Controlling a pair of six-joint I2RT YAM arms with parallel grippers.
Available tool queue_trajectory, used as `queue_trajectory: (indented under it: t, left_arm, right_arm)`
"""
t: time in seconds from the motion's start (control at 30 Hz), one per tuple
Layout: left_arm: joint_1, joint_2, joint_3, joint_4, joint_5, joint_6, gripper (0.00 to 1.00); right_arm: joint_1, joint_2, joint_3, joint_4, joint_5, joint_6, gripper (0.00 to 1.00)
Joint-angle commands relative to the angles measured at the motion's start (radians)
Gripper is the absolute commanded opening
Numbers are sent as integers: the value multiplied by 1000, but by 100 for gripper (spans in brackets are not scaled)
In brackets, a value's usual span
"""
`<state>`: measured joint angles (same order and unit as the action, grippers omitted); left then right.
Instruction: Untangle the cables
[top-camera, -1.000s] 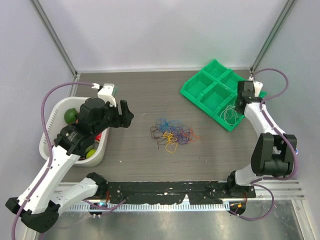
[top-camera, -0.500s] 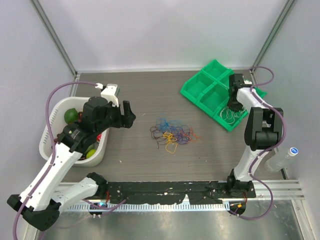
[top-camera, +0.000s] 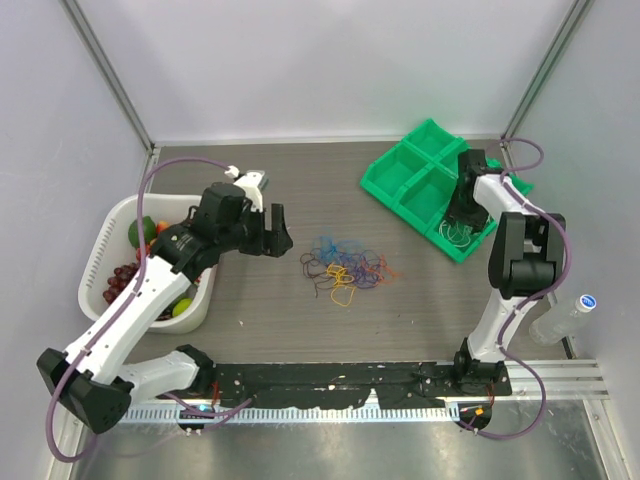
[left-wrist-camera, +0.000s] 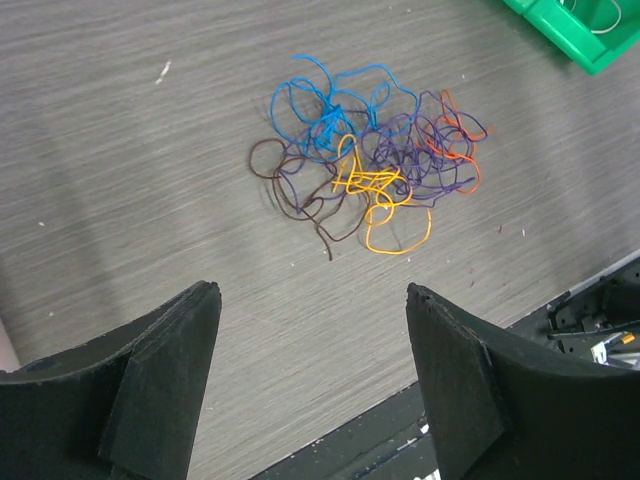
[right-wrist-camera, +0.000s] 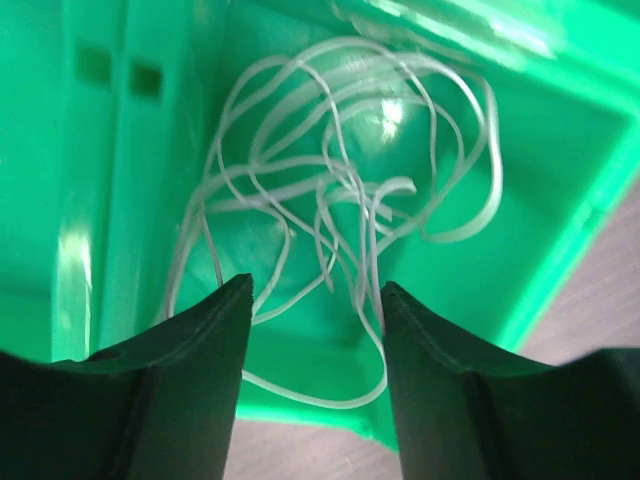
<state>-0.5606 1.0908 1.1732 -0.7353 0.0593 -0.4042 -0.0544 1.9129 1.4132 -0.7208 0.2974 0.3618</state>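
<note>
A tangle of thin cables (top-camera: 345, 268) in blue, purple, yellow, orange, red and brown lies mid-table; the left wrist view shows the cables (left-wrist-camera: 370, 165) ahead of the fingers. My left gripper (top-camera: 275, 232) hovers just left of the tangle, open and empty (left-wrist-camera: 312, 292). A loose bunch of white cables (right-wrist-camera: 340, 200) lies in the near right compartment of the green bin (top-camera: 410, 185). My right gripper (top-camera: 455, 215) hangs over that compartment, open (right-wrist-camera: 315, 285). The white strands rest on the bin floor between and beyond its fingers, and none is pinched.
A white basket (top-camera: 100, 262) with fruit stands at the left, under my left arm. A clear plastic bottle (top-camera: 565, 315) lies off the table's right edge. The green bin wall (right-wrist-camera: 120, 200) rises close on the left of my right gripper.
My right gripper has gone from shut to open over the bin compartment, leaving the white cables lying there. My left arm has swung right, closer to the coloured tangle.
</note>
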Motion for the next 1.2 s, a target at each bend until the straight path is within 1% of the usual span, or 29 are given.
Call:
queue_trajectory:
  t: [0.0,0.1,0.2,0.27,0.3,0.33,0.37,0.43,0.47,0.5,0.6,0.63,0.67,0.7,0.73,0.77,0.83,0.9,0.97,1.0,1.07,1.17]
  left_arm:
    - [4,46,23,66,74,-36,79]
    - [4,98,22,86,105,-67,79]
    - [4,168,28,97,158,-100,77]
    - [4,225,34,100,206,-119,74]
    - [5,256,37,102,230,-125,72]
    - [4,291,39,102,255,-130,69]
    - [4,320,45,102,279,-134,66]
    - [4,394,58,94,327,-136,61]
    - [4,423,69,90,338,-131,58]
    - [4,460,75,91,341,-127,57]
    - [4,530,94,114,375,-127,48]
    - [2,550,101,123,399,-130,45]
    - [-1,572,106,131,419,-131,44]
    - [-11,593,112,142,441,-131,42]
    - [-19,612,121,146,456,-124,40]
    - [-27,630,134,139,445,-113,39]
    - [-28,636,135,140,380,-123,39]
    - [-19,639,138,131,305,-140,47]
    - [-10,641,135,119,275,-156,59]
    - [-9,643,131,120,271,-157,62]
    - [-7,653,125,103,249,-157,62]
    - [-7,687,118,74,252,-157,58]
  right_arm:
    - [-1,-222,-55,-40,-1,-21,62]
    - [8,-337,-123,-46,6,-21,63]
    - [54,-437,-160,-49,20,-35,63]
    - [135,-469,-180,-19,-70,-75,63]
    - [161,-477,-207,3,-177,-117,63]
    - [235,-492,-223,65,-263,-156,62]
    - [267,-495,-270,98,-432,-167,61]
    - [402,-488,-322,196,-568,-164,60]
    - [427,-482,-348,211,-586,-158,59]
    - [479,-476,-353,237,-598,-155,58]
    - [534,-443,-381,288,-678,-130,51]
    - [553,-428,-388,314,-719,-123,45]
    - [559,-422,-404,328,-743,-104,43]
    - [576,-411,-410,348,-756,-95,39]
    - [582,-410,-425,354,-745,-75,38]
    - [590,-413,-433,374,-735,-66,38]
    - [597,-431,-462,406,-689,-35,38]
    - [597,-443,-480,429,-629,5,40]
    - [597,-428,-459,437,-589,28,43]
    - [597,-408,-448,443,-578,32,45]
    - [597,-364,-409,458,-570,60,45]
    - [597,-299,-324,440,-575,72,45]
